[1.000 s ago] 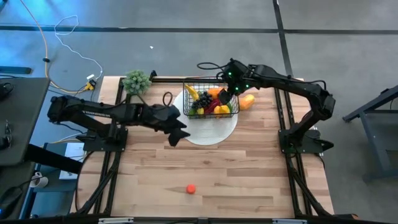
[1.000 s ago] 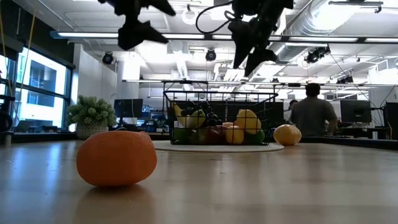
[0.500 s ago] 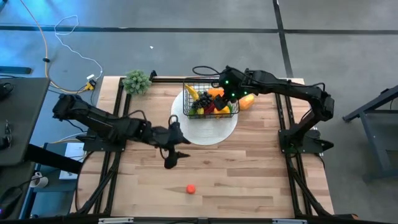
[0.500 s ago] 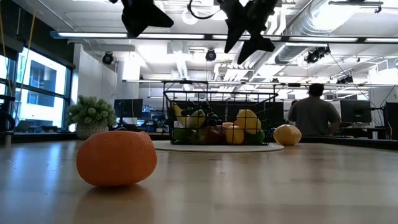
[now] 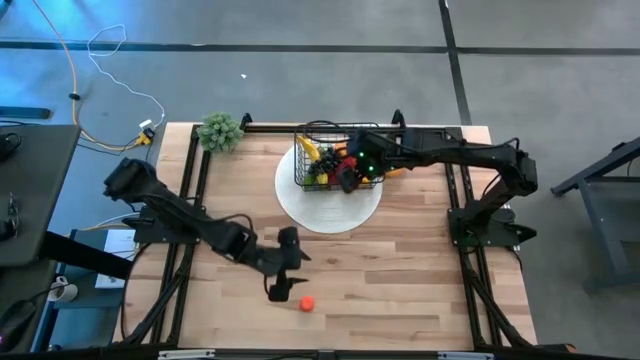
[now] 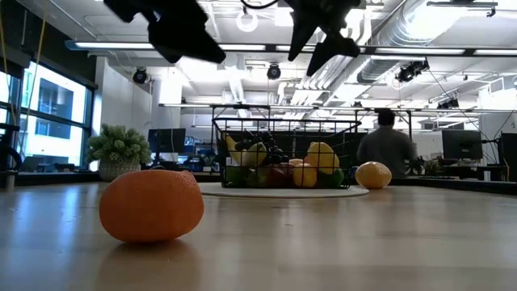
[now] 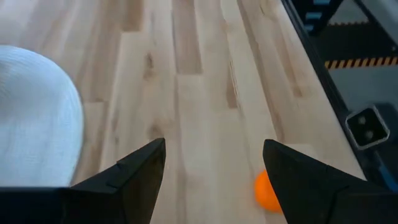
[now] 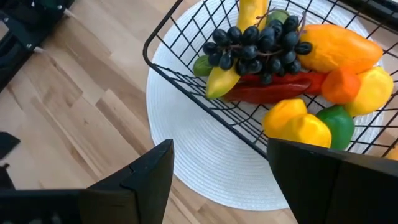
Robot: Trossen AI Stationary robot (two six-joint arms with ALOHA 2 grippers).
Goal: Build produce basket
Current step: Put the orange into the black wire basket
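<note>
The black wire basket (image 5: 322,160) stands on a round white plate (image 5: 330,208) at the table's far middle. It holds produce: dark grapes (image 8: 258,38), a banana, a red chilli, a mango (image 8: 339,46) and peppers. My right gripper (image 5: 347,178) hangs open above the basket's near right corner, with nothing between its fingers. A small orange (image 5: 307,303) lies on the wood near the front edge. My left gripper (image 5: 283,287) is open just left of it and above it. A lemon (image 6: 373,175) rests on the table right of the basket.
A spiky green leafy bunch (image 5: 220,130) stands at the far left corner. Bare wood lies between the plate and the front edge. In the low view a person (image 6: 386,149) stands in the room behind the table.
My left gripper has swung from beside the plate toward the table's near edge and down toward the small orange, rolling as it went. My right gripper has moved a little toward the table's near edge, staying over the basket's right part. Both stay open.
</note>
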